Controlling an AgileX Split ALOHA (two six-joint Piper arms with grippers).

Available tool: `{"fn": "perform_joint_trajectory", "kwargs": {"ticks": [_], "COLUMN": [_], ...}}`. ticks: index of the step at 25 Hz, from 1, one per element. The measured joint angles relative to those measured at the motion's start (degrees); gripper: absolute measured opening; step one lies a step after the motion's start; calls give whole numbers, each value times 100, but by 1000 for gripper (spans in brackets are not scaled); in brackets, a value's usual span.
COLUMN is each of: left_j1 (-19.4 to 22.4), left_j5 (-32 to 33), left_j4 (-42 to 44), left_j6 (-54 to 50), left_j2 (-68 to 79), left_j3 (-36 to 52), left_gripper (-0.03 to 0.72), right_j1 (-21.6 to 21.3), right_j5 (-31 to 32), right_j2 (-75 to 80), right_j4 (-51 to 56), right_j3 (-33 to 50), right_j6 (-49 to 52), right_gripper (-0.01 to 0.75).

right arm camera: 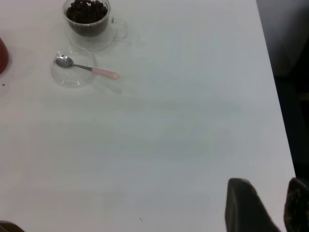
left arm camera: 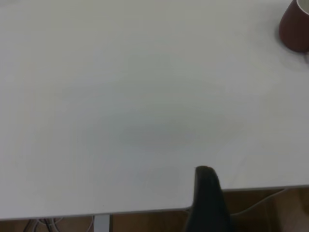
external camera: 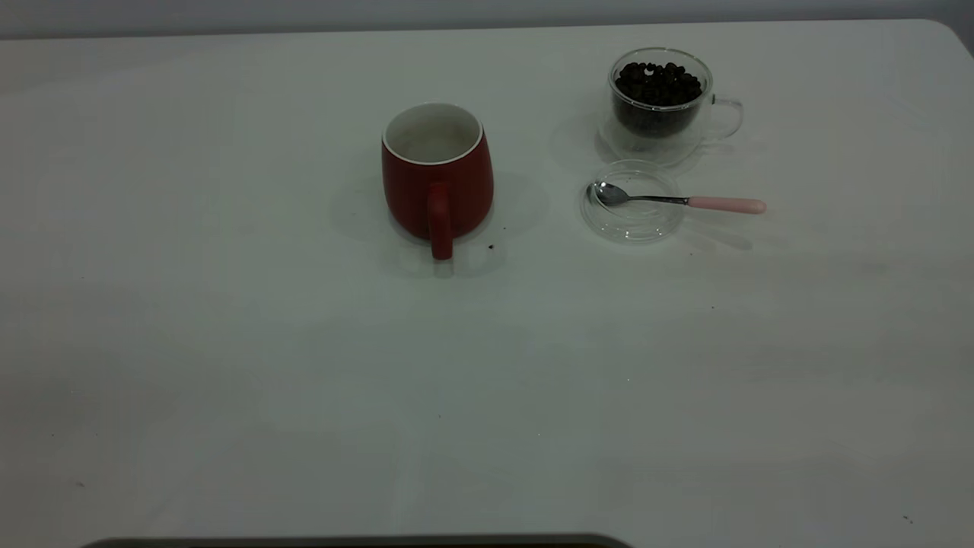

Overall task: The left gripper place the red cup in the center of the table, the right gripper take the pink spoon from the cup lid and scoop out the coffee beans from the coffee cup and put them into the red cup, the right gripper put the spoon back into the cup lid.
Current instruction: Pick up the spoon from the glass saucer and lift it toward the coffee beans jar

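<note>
Bare white desk (external camera: 228, 380) fills the foreground. Farther back, mug (external camera: 437, 176) stands mid-desk, apparently empty. Spoon (external camera: 677, 201) rests bowl-in-lid (external camera: 631, 202), handle overhanging, near bean-filled glass cup (external camera: 659, 103). Right tool (right arm camera: 264, 205) waits at the desk's edge, slightly open, empty; best pinch the pink handle.

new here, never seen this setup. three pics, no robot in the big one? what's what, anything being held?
It is a two-armed table robot with three cameras. The big picture looks down on the table from outside; both arms are out of that shot. The other two come from cameras on each arm's wrist.

The left gripper shows only as a dark tip near the table's edge, so open or shut is unclear. The right gripper is also near an edge, fingers apart. Neither holds anything.

On the table: the red cup near the middle, looking empty; the coffee cup full of coffee beans; the clear cup lid in front of it, with the pink spoon resting bowl-first in it.
</note>
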Motion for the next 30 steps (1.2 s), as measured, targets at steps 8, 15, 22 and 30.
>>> {"fn": "perform_joint_trajectory", "kwargs": {"ticks": [8, 15, 22, 30], "left_j1": [0, 0, 0, 0], "left_j5": [0, 0, 0, 0], "left_j4": [0, 0, 0, 0], "left_j6": [0, 0, 0, 0], "left_j2": [0, 0, 0, 0], "left_j3": [0, 0, 0, 0], "left_gripper": [586, 586, 586, 586], "right_j1": [0, 0, 0, 0], "right_j5": [0, 0, -136, -1050], "right_j2": [0, 0, 194, 2672], "right_j4": [126, 149, 171, 1202], "right_j3": [0, 0, -76, -835], "right_j6": [112, 318, 1154, 1095], "right_gripper": [239, 242, 512, 697]}}
